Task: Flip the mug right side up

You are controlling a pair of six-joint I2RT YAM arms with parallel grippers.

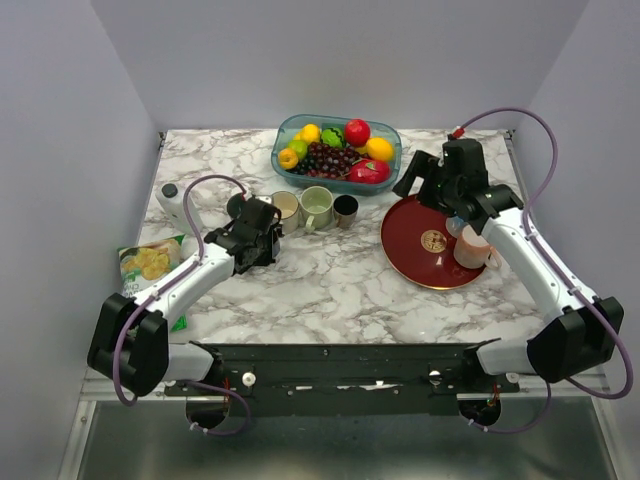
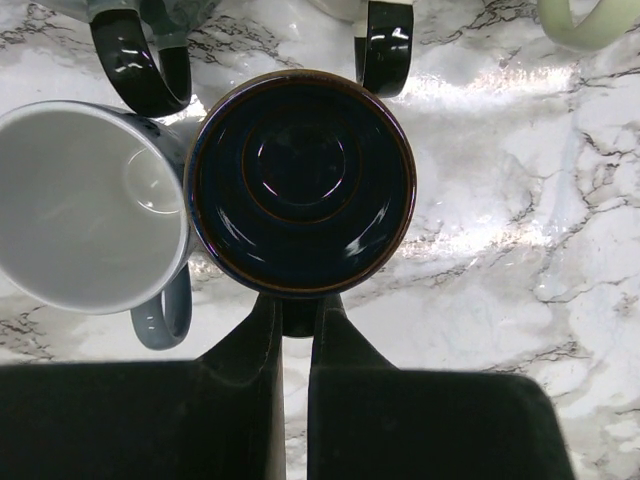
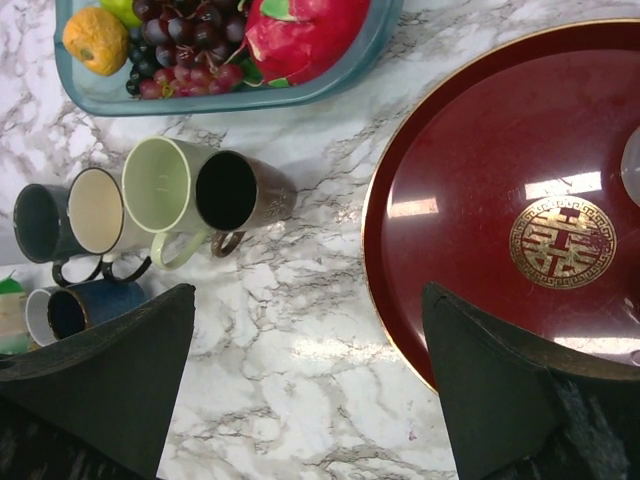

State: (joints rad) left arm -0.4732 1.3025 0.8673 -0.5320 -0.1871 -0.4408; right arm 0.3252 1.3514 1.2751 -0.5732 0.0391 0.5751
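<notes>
L pincer [image 2: 298,312] clamps dark mug [image 2: 300,185]; R pincer [image 3: 308,295] wide.

This is a robot test cell dressed up as a kitchen. Plain pale walls [image 1: 60,150] box in a marble-patterned counter [image 1: 330,285] on three sides. Two white-and-black arms, the left arm [image 1: 190,275] and the right arm [image 1: 530,260], are bolted to a black metal rail [image 1: 340,365] at the near edge, with purple cables [image 1: 540,130] looping off them. The kitchen props on the counter are a glass dish [image 1: 276,150] of fruit, a row of mugs [image 1: 317,207], a red plate [image 1: 410,255] and a snack bag [image 1: 150,262].
</notes>
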